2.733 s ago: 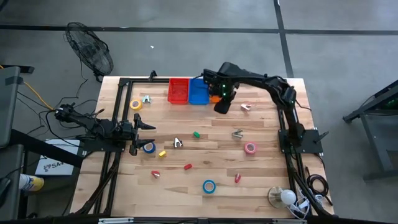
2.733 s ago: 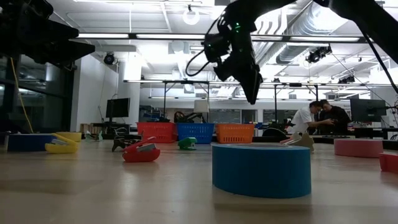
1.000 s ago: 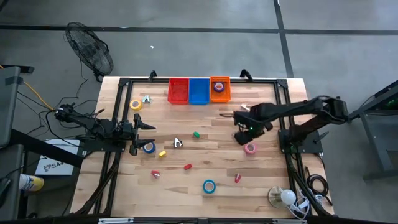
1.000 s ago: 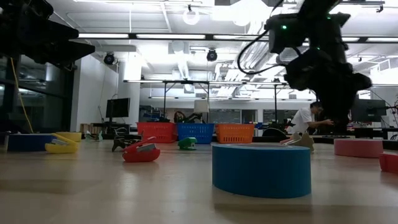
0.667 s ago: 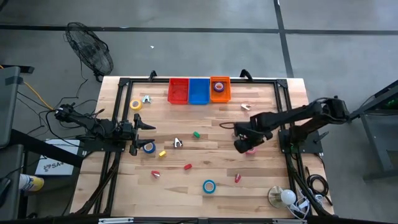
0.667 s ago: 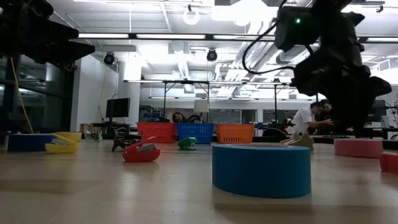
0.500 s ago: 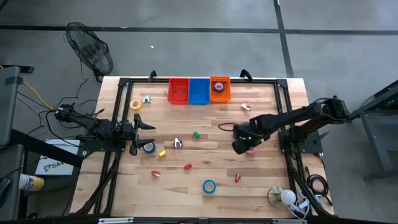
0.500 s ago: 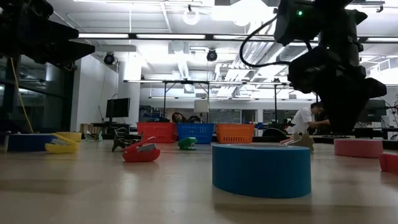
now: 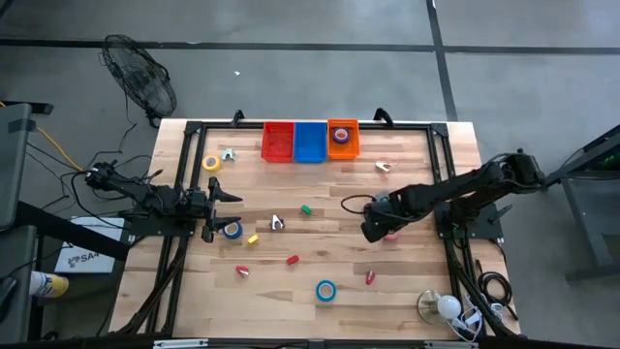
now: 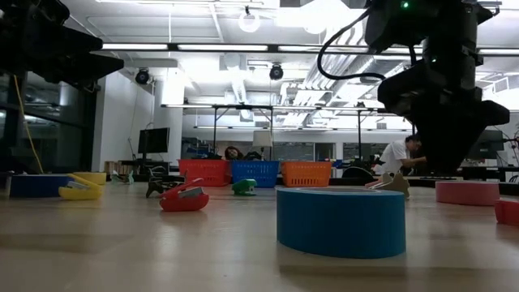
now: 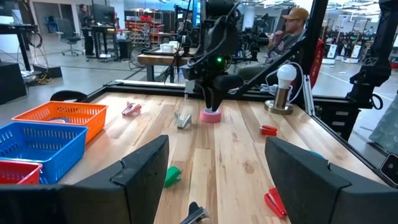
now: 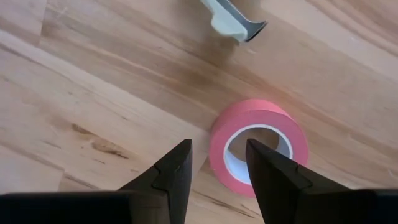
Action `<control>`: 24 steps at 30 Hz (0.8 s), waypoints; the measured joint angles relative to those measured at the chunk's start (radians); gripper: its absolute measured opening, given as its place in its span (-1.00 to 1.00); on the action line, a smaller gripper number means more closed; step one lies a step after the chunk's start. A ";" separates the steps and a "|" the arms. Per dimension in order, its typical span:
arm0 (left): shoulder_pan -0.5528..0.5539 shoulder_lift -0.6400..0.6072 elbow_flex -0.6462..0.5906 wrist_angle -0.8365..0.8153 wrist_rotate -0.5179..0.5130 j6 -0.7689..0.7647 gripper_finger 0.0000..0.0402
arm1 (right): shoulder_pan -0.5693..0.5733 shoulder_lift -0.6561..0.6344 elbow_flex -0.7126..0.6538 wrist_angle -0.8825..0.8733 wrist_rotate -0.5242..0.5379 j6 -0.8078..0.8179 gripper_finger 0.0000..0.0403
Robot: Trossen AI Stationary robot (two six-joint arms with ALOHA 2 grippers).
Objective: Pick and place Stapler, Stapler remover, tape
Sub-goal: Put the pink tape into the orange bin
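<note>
My right gripper (image 12: 217, 152) is open and points down over the pink tape roll (image 12: 258, 146), which lies flat on the table. One finger stands outside the ring's wall and the other over its open centre; neither touches it. In the high view this gripper (image 9: 373, 229) partly covers the pink tape (image 9: 392, 233). A purple tape roll (image 9: 340, 136) lies in the orange bin. Blue tape rolls (image 9: 232, 230) (image 9: 325, 290) and a yellow one (image 9: 211, 163) lie flat on the wood. My left gripper (image 9: 229, 197) waits open at the table's left side.
A stapler remover (image 12: 233, 22) lies close beyond the pink tape. Red (image 9: 278, 142), blue (image 9: 309, 142) and orange (image 9: 343, 147) bins stand at the far edge. Small staplers, green (image 9: 306, 208), yellow (image 9: 253, 239) and red (image 9: 292, 260), and another remover (image 9: 277, 222) are scattered mid-table.
My right gripper has moved toward the table's near edge and come down over the pink tape roll, staying open. The tape has not moved.
</note>
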 joint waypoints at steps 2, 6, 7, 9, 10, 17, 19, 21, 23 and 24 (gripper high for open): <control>0.000 0.000 0.000 0.000 0.000 0.000 0.30 | 0.006 0.000 0.000 0.000 0.012 0.019 -0.30; 0.000 0.000 0.000 0.000 0.000 0.000 0.30 | 0.017 0.028 0.000 0.004 0.004 0.022 -0.30; 0.000 0.000 0.000 0.000 0.000 0.000 0.30 | 0.017 0.039 0.000 0.004 -0.010 0.022 -0.29; 0.000 0.000 0.000 0.000 0.000 0.000 0.30 | 0.017 0.066 0.000 0.008 -0.033 0.020 -0.30; 0.000 0.000 0.000 0.000 0.000 0.000 0.30 | 0.017 0.078 0.000 0.007 -0.042 0.016 -0.29; 0.000 0.000 0.000 0.000 0.000 0.000 0.30 | 0.017 0.106 0.000 0.018 -0.036 0.010 -0.30; 0.000 0.000 0.000 0.000 0.000 0.000 0.30 | 0.017 0.105 0.000 0.024 -0.038 0.010 -0.30; 0.000 0.000 0.000 0.000 0.000 0.000 0.30 | 0.017 0.105 0.000 0.027 -0.038 0.010 -0.32; 0.000 0.000 0.000 0.000 0.000 0.000 0.30 | 0.017 0.104 0.000 0.027 -0.038 0.010 -0.35; 0.000 0.000 0.000 0.000 0.000 0.000 0.30 | 0.017 0.104 0.000 0.027 -0.038 0.010 -0.37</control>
